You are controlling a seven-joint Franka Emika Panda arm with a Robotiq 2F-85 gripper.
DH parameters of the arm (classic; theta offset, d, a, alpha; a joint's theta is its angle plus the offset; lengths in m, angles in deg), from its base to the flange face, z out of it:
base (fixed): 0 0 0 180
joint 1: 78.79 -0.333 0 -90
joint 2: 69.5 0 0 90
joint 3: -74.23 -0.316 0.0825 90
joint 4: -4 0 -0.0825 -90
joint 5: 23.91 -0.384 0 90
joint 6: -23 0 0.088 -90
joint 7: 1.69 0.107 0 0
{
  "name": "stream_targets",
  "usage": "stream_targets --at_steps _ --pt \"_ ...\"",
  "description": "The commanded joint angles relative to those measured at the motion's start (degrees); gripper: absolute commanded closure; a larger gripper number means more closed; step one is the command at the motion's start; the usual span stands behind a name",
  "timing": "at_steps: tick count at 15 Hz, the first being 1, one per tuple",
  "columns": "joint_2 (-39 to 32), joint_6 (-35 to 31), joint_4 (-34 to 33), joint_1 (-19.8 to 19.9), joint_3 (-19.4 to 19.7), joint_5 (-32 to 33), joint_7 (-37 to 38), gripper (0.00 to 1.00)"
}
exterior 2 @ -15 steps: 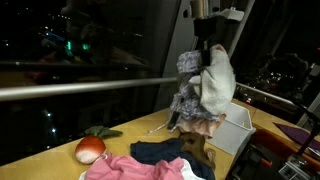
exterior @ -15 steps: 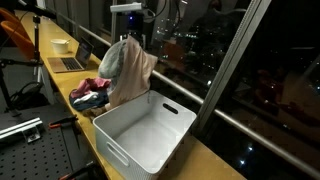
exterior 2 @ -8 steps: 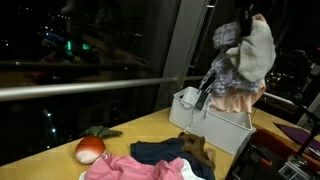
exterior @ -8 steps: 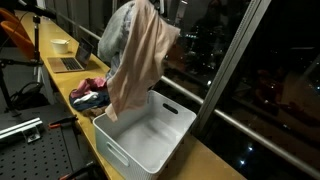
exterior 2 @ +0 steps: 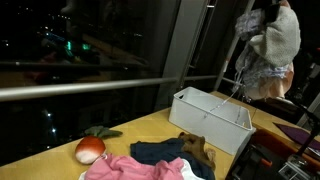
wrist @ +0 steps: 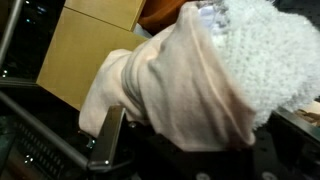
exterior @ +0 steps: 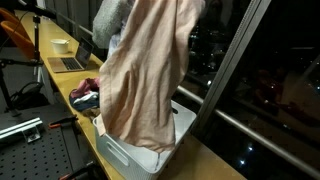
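Wrist view: the pincer (wrist: 190, 140) is clamped tight on a bundle of clothes (wrist: 175, 85). Its fingers are buried in the fabric, so the jaws themselves show only in part.
Bundle, position: it hangs from its top, which is high above the white bin (exterior: 118, 148), as both exterior views show.
Bundle, make-up: a long beige cloth (exterior: 150, 85) drapes downward, with a grey knit (exterior: 108, 18) bunched beside it at the top. In an exterior view a patterned piece (exterior 2: 250, 72) dangles higher than the beige hem.
Bundle, lower hem: the beige cloth reaches down to the white bin's rim. Whether it touches the rim or hangs just inside cannot be told.
White bin: open-topped with handle slots in its walls, standing on the table (exterior: 215, 160).
Heap of loose clothes (exterior: 88, 92): red, pink and dark pieces lie on the table just beside the white bin.
Red round fruit (exterior 2: 90, 150): on the table beyond the heap, well apart from the white bin.
Laptop (exterior: 68, 62), bowl (exterior: 60, 44): on the table past the heap, far from the white bin.
Step in hand, judged: a loose load of several pieces is being carried over the white bin.
Handling advice, judged: hold the clamp firm, since only the top of the load seems bitten and draped pieces could slide off. Move slowly to damp the swing. Centre the hanging mass over the white bin's opening so the hem clears its rim and does not snag.
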Motion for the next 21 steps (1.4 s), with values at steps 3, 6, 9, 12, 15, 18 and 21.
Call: stream_targets --at_steps 3,6,9,12,15,18,21 --pt "-4.41 -1.60 -1.45 0.67 -0.62 0.72 -3.19 1.00" --pt "-5.38 -2.88 -1.66 1.11 -0.43 0.60 -5.00 1.00" --pt "-8.16 -6.46 -1.66 1.46 -0.59 -0.36 -6.42 1.00" --pt "-12.18 -11.41 -1.22 2.00 -0.57 -1.46 -8.09 1.00" --pt "-16.58 -15.90 -0.81 2.93 -0.29 -1.77 -10.16 1.00" --pt "-20.05 -18.21 -0.22 3.70 -0.12 -1.28 -12.44 0.67" --pt "-22.23 -18.28 0.03 3.83 -0.05 -0.94 -13.73 0.45"
